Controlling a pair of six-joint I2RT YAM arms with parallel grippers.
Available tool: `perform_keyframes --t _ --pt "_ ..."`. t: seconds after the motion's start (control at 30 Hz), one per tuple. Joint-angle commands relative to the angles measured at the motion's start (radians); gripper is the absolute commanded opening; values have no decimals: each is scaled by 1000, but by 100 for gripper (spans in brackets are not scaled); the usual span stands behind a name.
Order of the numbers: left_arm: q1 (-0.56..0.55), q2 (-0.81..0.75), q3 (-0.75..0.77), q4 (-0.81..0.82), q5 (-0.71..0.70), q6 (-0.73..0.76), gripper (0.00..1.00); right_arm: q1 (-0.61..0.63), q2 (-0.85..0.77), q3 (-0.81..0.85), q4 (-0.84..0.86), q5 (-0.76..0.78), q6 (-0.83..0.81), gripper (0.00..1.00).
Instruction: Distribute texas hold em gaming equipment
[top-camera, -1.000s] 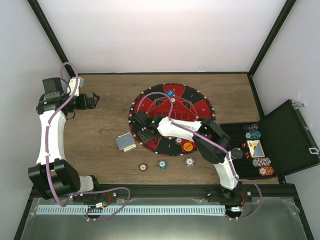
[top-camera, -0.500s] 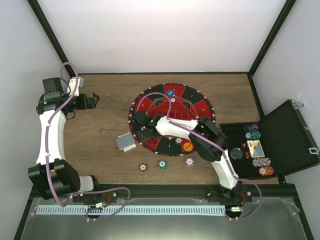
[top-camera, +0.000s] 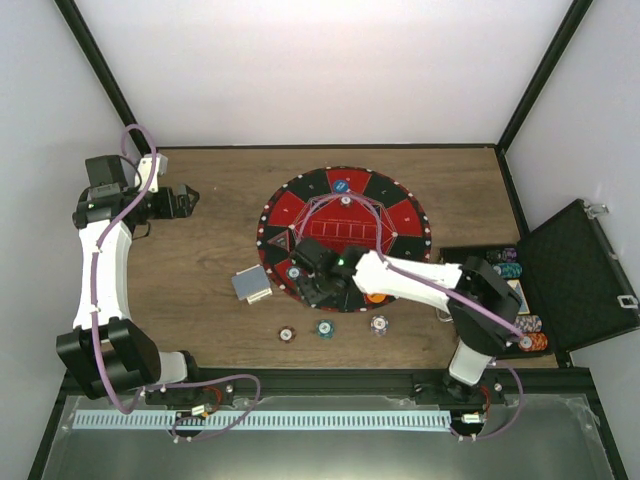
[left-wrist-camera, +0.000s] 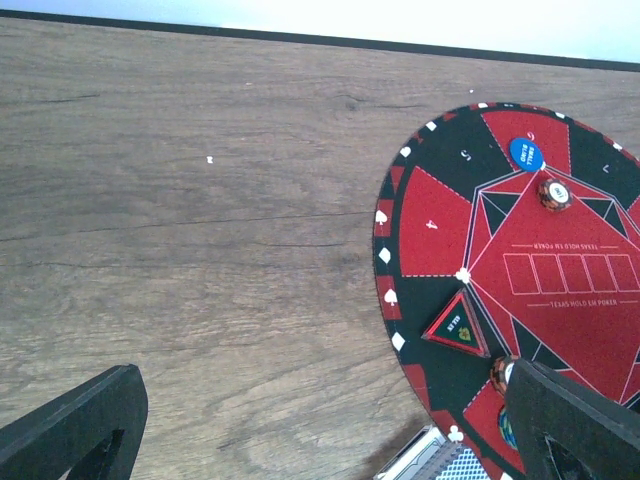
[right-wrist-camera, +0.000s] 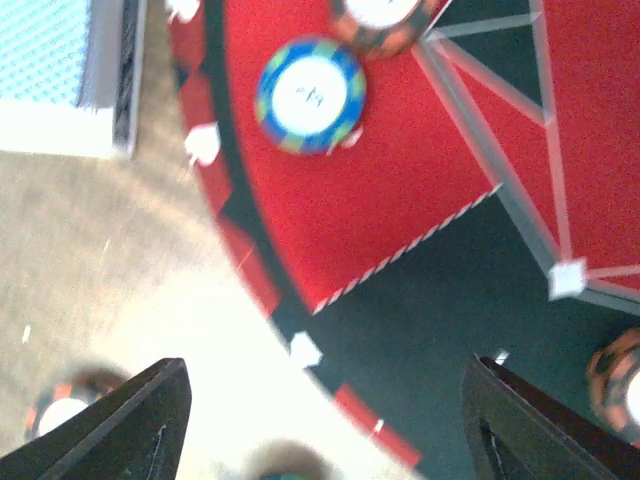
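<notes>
A grey-blue card deck (top-camera: 252, 285) lies on the wood just left of the round mat (top-camera: 400, 215); the right wrist view shows this deck (right-wrist-camera: 60, 70) at top left. A blue-green chip (right-wrist-camera: 310, 95) and a brown chip (right-wrist-camera: 380, 15) rest on the mat's red field. Three chips (top-camera: 325, 327) lie in a row on the table below the mat. My right gripper (top-camera: 315, 285) (right-wrist-camera: 325, 420) hovers open over the mat's near-left rim, holding nothing. My left gripper (top-camera: 185, 200) (left-wrist-camera: 320, 440) is wide open over bare wood at the far left.
An open black case (top-camera: 580, 280) at the right holds stacked chips (top-camera: 508, 270) and cards. On the mat sit a blue disc (left-wrist-camera: 526, 153), a brown chip (left-wrist-camera: 555, 193), a triangular marker (left-wrist-camera: 458, 327) and an orange disc (top-camera: 375, 297) partly under my right arm.
My right gripper has opened wider and drawn back toward the near-right along the mat's rim, its elbow swinging right over the case. The left arm has not moved.
</notes>
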Motion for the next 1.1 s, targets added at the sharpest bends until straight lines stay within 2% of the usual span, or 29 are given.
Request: perform_keyframes --t 0.0,0.23,0.4,0.67,1.07 --pt "5 7 21 3 21 -15 100 93 -79 -104 -51 -1 91 77" --pt "4 7 19 1 21 -17 100 196 -128 -177 -65 -18 179 79" --pt "4 4 26 -2 22 -17 100 212 -101 -191 -55 -25 187 78" --pt "4 0 29 -10 19 -14 100 214 -75 -199 -47 4 183 71" --pt "4 3 40 -13 18 -13 100 214 -67 -217 -38 38 187 55"
